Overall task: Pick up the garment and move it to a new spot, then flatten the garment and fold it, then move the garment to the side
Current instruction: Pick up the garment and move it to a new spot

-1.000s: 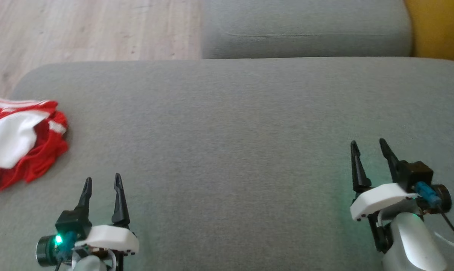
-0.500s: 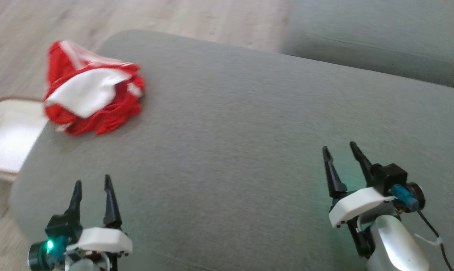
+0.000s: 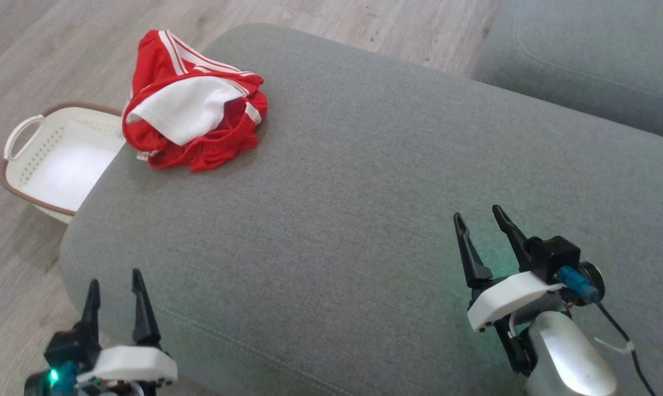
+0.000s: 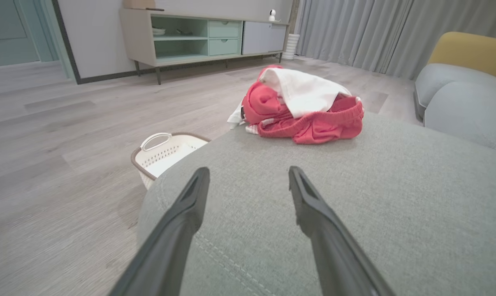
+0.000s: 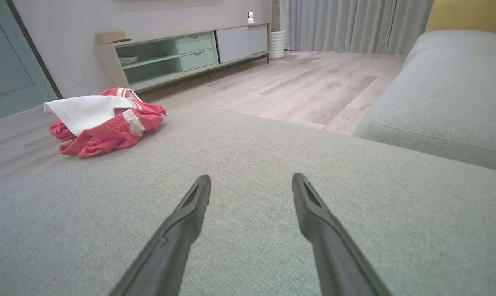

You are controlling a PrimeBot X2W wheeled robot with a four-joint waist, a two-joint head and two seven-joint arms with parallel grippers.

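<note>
I am looking at the red and white garment (image 3: pixel 194 118). It is lying in a crumpled heap near the far left corner of the grey cushion (image 3: pixel 364 192). A white basket (image 3: pixel 21 132) is sitting on the floor (image 3: pixel 34 49) just beside that corner. I am holding my left gripper (image 3: pixel 115 278) and right gripper (image 3: pixel 478 213) spread wide, grabbing nothing, both hanging well apart from the garment.

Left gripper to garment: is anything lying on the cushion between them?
No, the stretch is bare. In the left wrist view, plain grey cushion runs from the open left gripper to the garment.
</note>
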